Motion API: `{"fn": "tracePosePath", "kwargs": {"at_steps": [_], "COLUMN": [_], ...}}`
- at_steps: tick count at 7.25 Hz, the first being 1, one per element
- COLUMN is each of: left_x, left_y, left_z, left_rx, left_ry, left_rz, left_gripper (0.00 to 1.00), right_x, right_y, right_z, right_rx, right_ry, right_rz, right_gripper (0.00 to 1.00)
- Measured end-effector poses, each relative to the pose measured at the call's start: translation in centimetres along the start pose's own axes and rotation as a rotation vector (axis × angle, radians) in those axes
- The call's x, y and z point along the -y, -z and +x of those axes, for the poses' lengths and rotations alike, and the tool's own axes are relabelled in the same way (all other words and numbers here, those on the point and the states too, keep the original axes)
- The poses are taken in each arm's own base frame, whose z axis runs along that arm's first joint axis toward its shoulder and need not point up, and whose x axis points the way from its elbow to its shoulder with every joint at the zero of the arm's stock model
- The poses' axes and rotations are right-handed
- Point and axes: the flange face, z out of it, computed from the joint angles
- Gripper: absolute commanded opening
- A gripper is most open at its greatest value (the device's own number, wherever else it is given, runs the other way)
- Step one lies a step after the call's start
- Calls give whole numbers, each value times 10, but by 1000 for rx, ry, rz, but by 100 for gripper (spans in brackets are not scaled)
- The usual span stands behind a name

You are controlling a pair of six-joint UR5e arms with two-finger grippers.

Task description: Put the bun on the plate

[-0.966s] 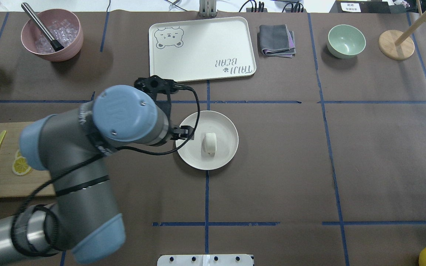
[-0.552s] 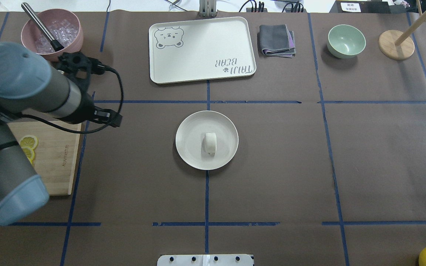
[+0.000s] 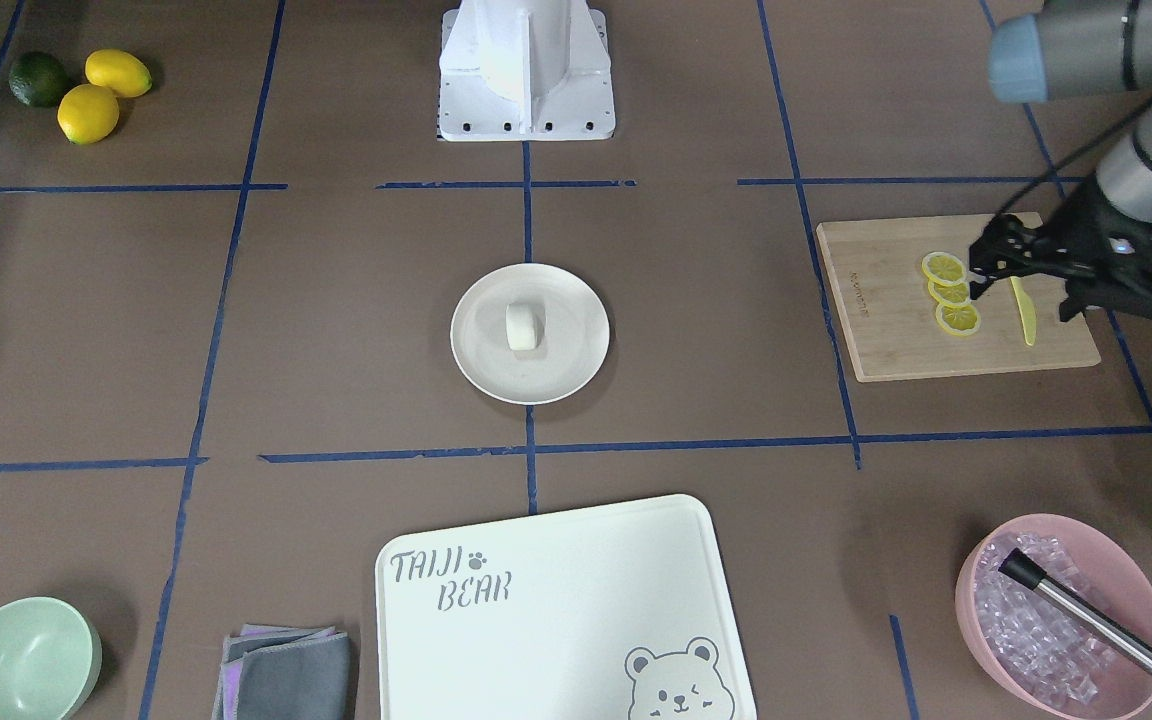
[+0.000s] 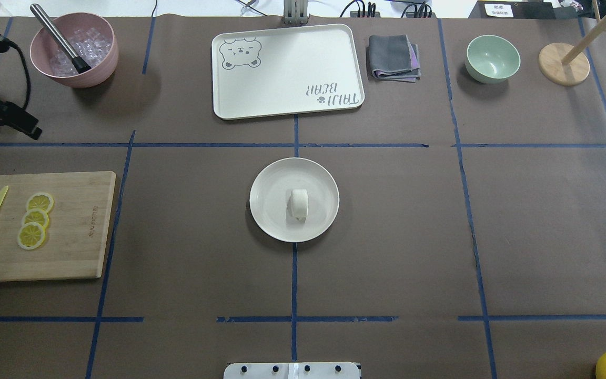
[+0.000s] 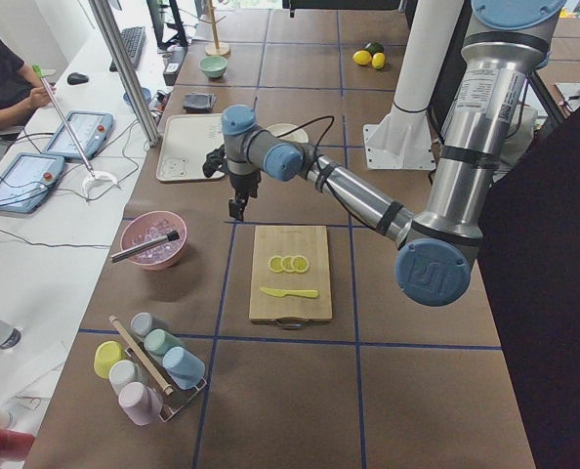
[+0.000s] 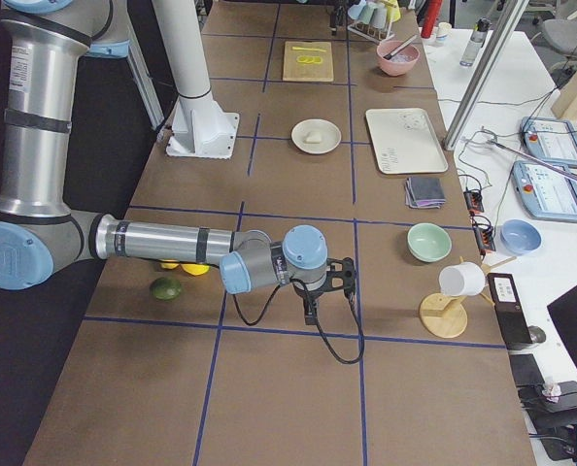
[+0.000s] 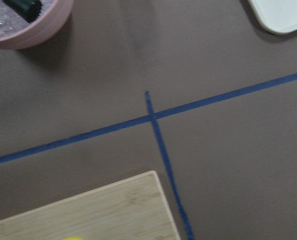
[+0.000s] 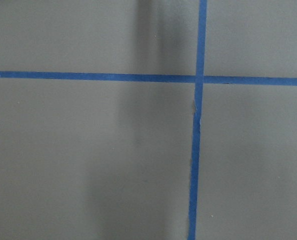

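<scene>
The small white bun [image 4: 299,204] lies near the middle of the round cream plate [image 4: 266,221], at the table's centre; the front view shows the bun [image 3: 523,326] and plate [image 3: 566,372] the same way. Nothing touches either. My left gripper [image 3: 976,280] hangs raised, far from the plate, over the cutting-board side; its fingers look open and hold nothing. In the overhead view only its tip [image 4: 28,128] shows at the left edge. My right gripper [image 6: 311,316] appears only in the right side view, low over bare table, and it is open and holds nothing.
A bear-print tray [image 4: 287,68] lies beyond the plate. A pink bowl [image 4: 74,50] with ice and a metal tool stands far left. A cutting board [image 4: 71,226] carries lemon slices and a yellow knife. A folded cloth [image 4: 393,57] and green bowl [image 4: 492,58] sit far right.
My left arm has swung away from the plate's left rim to the table's far left edge. The bun and plate have stayed put.
</scene>
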Motion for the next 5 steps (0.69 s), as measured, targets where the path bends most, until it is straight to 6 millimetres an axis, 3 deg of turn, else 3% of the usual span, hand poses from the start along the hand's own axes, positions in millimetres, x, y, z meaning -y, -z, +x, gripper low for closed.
{"fn": "tracePosePath", "kwargs": {"at_steps": [2, 3, 4, 5], "left_x": [-24, -41, -52, -59], "left_y": [12, 15, 14, 12], "left_z": [-139, -190, -212, -221], "left_rx": [13, -6, -53, -83], "left_ry": [-19, 2, 33, 63], "left_rz": [-16, -21, -27, -37], "left_gripper": [100, 100, 100, 100], "right_x": [-10, -13, -12, -11], "right_y": [10, 14, 16, 18], "right_z": [29, 37, 40, 40], "right_rx": [-7, -11, -16, -20], "right_ry": [30, 45, 55, 61], "right_rz": [-49, -70, -79, -82], "right_gripper": [100, 100, 100, 100]}}
